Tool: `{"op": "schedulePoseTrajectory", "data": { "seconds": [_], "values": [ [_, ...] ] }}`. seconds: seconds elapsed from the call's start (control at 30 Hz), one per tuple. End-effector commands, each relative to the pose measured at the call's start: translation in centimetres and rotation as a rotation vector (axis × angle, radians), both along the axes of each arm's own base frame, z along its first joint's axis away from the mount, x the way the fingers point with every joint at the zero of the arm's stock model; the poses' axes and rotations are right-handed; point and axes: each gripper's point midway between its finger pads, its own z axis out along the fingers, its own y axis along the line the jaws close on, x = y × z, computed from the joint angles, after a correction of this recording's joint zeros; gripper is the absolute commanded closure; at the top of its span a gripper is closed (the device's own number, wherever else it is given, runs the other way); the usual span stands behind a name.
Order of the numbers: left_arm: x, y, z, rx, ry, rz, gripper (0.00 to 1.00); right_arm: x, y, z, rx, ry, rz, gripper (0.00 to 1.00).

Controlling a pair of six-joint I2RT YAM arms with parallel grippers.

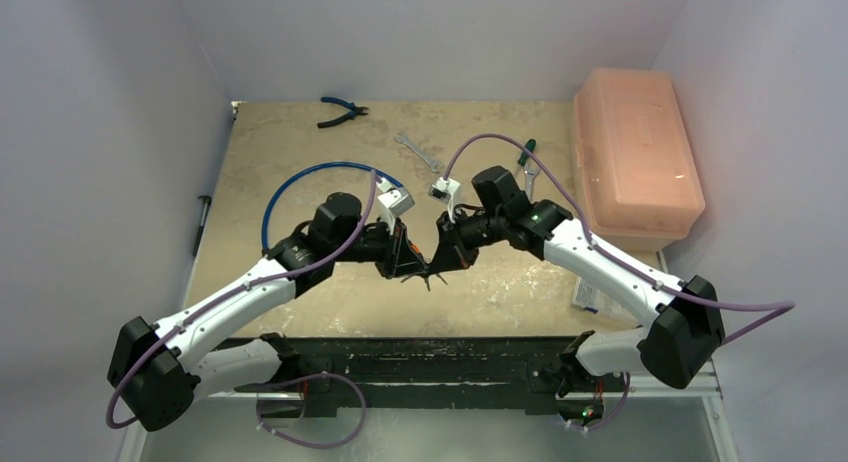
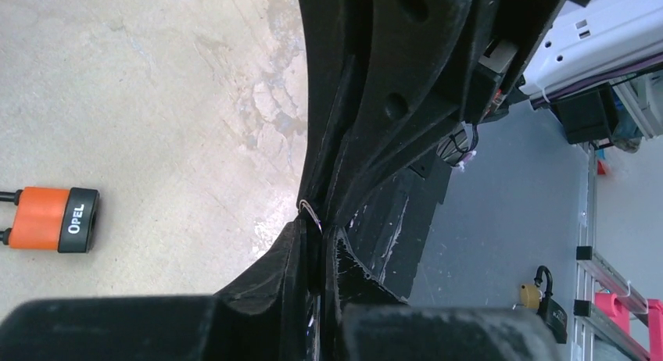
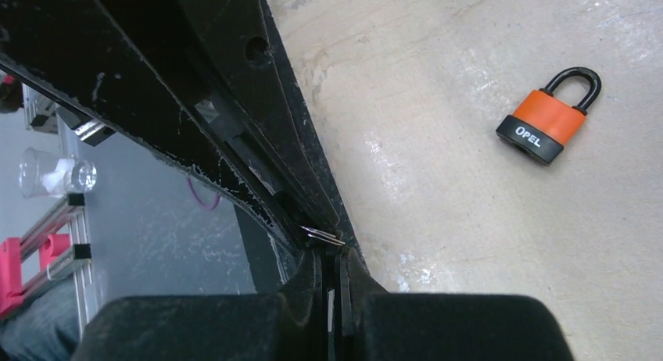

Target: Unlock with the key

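The orange padlock (image 2: 55, 219) with a black base and shackle lies flat on the table, below my grippers and a little towards the back. It also shows in the right wrist view as the padlock (image 3: 550, 119). Both grippers meet tip to tip above the table, the left gripper (image 1: 405, 265) facing the right gripper (image 1: 440, 260). A silver sliver of the key (image 3: 329, 298) sits between the shut right jaws. Its wire ring (image 2: 310, 211) pokes out at the tips of the left jaws, which are also shut on it. In the top view the padlock is hidden.
A pink plastic box (image 1: 635, 157) stands at the table's right edge. Blue-handled pliers (image 1: 342, 110), a wrench (image 1: 417, 152) and a green-handled screwdriver (image 1: 527, 162) lie at the back. A blue cable (image 1: 300, 182) loops behind the left arm.
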Motion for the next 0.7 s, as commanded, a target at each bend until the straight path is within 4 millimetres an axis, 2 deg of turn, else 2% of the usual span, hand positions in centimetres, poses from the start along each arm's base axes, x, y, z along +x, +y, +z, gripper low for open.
{"op": "schedulePoseTrajectory", "data": {
  "seconds": [0.0,0.27,0.3,0.4,0.5,0.67],
  "values": [
    [1.0,-1.1,3.5,-0.084,-0.105,0.013,1.00,-1.0,0.1,1.6,0.054,-0.049,0.053,1.00],
    [0.6,-0.6,4.3,-0.082,-0.116,0.011,1.00,-1.5,-0.1,1.8,0.068,-0.060,0.071,1.00],
    [0.6,-0.6,4.4,-0.083,-0.118,0.010,1.00,-1.5,-0.2,1.8,0.066,-0.062,0.070,0.97],
    [0.4,-0.4,5.1,-0.094,-0.136,0.015,1.00,-1.6,-0.2,2.0,0.073,-0.066,0.074,0.74],
    [0.4,-0.2,5.3,-0.094,-0.143,0.014,1.00,-1.9,-0.2,2.3,0.086,-0.065,0.085,0.58],
    [0.2,-0.3,5.5,-0.093,-0.144,0.005,1.00,-2.2,-0.2,2.5,0.103,-0.064,0.094,0.53]
  ]
}}
